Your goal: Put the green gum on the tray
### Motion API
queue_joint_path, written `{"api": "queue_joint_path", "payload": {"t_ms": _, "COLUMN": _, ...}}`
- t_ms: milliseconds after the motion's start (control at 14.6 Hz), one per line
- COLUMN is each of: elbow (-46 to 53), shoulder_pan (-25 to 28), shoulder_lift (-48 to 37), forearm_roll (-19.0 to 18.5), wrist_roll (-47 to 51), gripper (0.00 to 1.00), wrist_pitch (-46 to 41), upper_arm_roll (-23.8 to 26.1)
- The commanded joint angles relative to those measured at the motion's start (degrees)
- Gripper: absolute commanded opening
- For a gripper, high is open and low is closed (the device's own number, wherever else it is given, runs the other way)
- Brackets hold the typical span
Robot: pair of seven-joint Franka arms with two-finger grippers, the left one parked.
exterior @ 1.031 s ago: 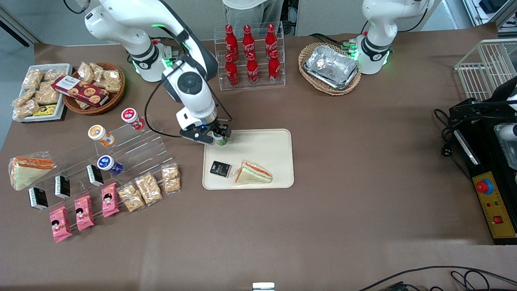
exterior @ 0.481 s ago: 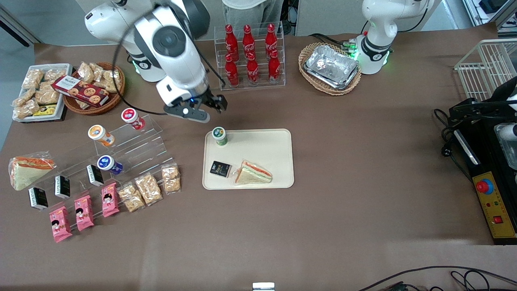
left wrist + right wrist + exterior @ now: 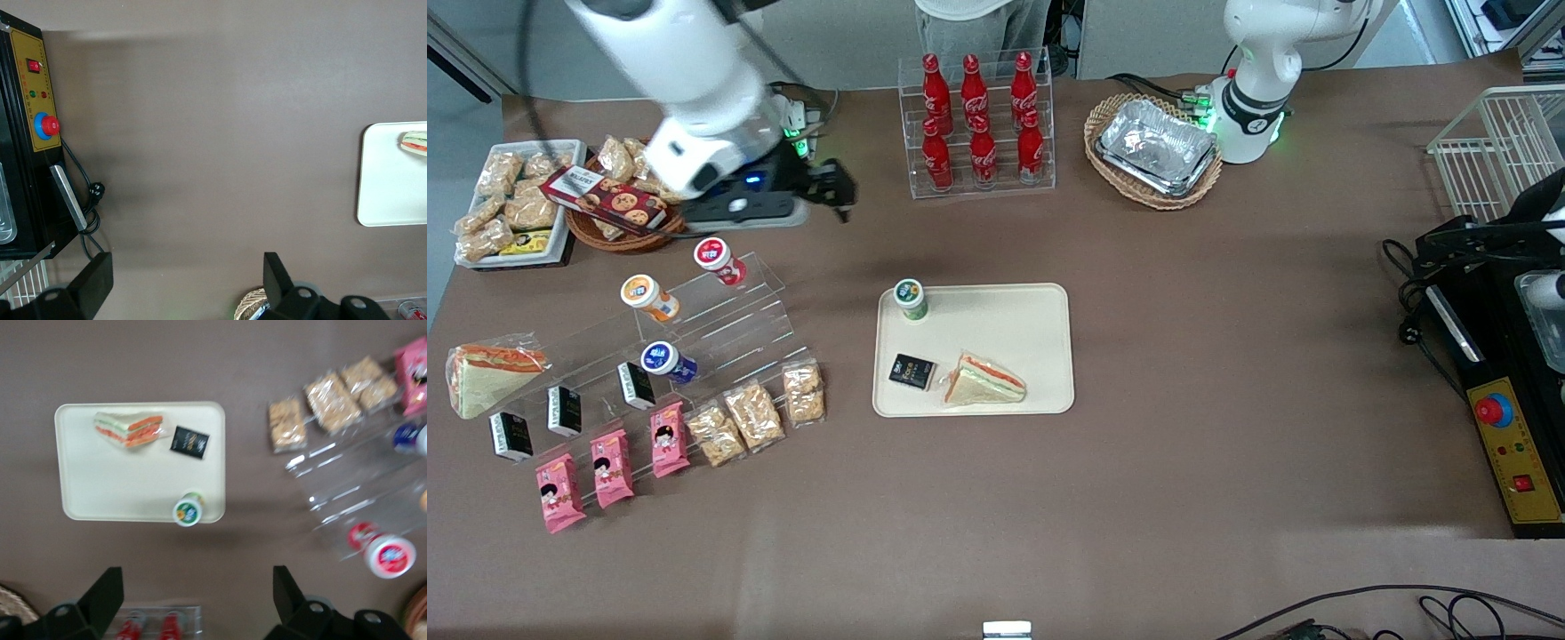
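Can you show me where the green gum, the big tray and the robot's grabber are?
small green gum bottle with white lid (image 3: 910, 294), front view, on its lid
flat cream plastic tray (image 3: 1018, 324), front view, on its bare floor
right arm's end effector (image 3: 831, 189), front view, between its fingertips

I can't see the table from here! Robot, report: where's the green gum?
Gripper open, empty, raised above the table near the cola rack. Green gum upright on the tray, at a corner. Nothing in the way.

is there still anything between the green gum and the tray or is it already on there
Nothing stands between them: the green gum already stands upright on the tray, in a corner, apart from the sandwich and the black packet. The gripper is open, high above the table near the cookie basket.
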Motion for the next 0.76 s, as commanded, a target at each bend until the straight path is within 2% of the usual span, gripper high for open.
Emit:
{"api": "queue_joint_path", "payload": {"t_ms": 0, "elbow": 1.2, "shoulder_pan": -6.4, "shoulder_lift": -0.5, "forearm_roll": -1.7, "wrist_roll": -12.7, "gripper": 1.0, "wrist_pitch": -1.0, "upper_arm_roll": -2.4}}
{"api": "queue_joint_path", "payload": {"t_ms": 137, "elbow": 2.0, "shoulder_pan": -14.8, "shoulder_lift": -0.4, "forearm_roll": -1.5, "wrist_roll": -16.9, "gripper": 1.0, "wrist_pitch": -1.3, "upper_arm_roll": 0.4}}
{"api": "queue_joint_path", "payload": {"t_ms": 275, "elbow": 3.5, "shoulder_pan": -19.9, "shoulder_lift": 0.0, "forearm_roll": -1.5, "wrist_roll": -23.0, "gripper": 1.0, "wrist_pitch": -1.3, "upper_arm_roll": 1.2}}
{"api": "queue_joint_path", "payload": {"t_ms": 412, "elbow": 3.9, "shoulder_pan": -23.6, "shoulder_lift": 1.0, "forearm_roll": -1.2, "wrist_roll": -30.1, "gripper": 1.0, "wrist_pitch": -1.1, "upper_arm_roll": 1.2}}
{"api": "queue_joint_path", "payload": {"t_ms": 687, "elbow": 6.3, "shoulder_pan": -26.6, "shoulder_lift": 2.8, "forearm_roll": -1.0, "wrist_roll": -31.6, "gripper": 1.0, "wrist_pitch": -1.6, "upper_arm_roll": 1.5}}
